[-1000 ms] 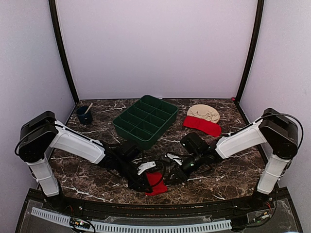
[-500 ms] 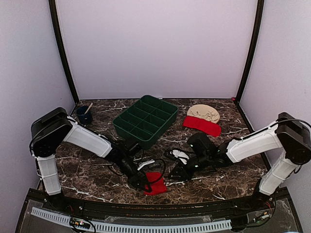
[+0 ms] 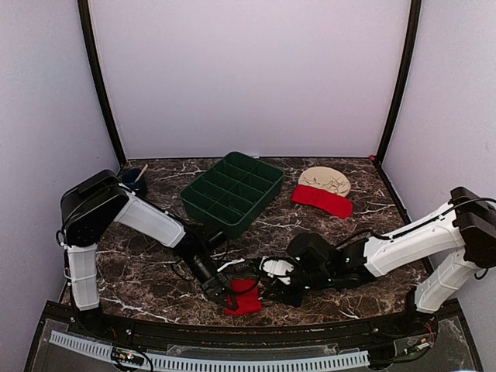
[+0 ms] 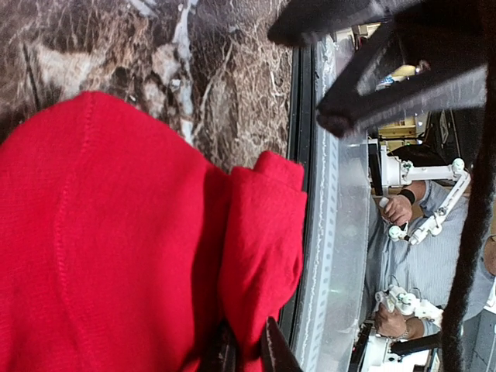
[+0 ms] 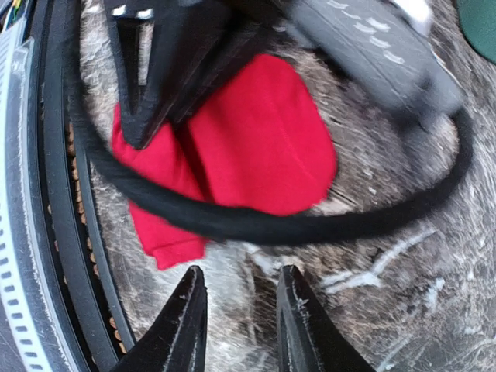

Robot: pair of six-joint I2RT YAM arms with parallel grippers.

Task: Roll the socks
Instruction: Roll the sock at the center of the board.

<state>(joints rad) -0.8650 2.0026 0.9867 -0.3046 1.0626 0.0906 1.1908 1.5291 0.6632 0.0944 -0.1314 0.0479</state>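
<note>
Since a moment ago my right pincer (image 5: 240,279) has swung in low beside the folded red sock (image 3: 246,299) at the near edge of the counter (image 3: 132,288), jaws parted, empty. My left pincer (image 4: 246,353) is nearly closed on a fold of it. That thin pinch could slip, letting the roll spring open or drop off the edge.
</note>
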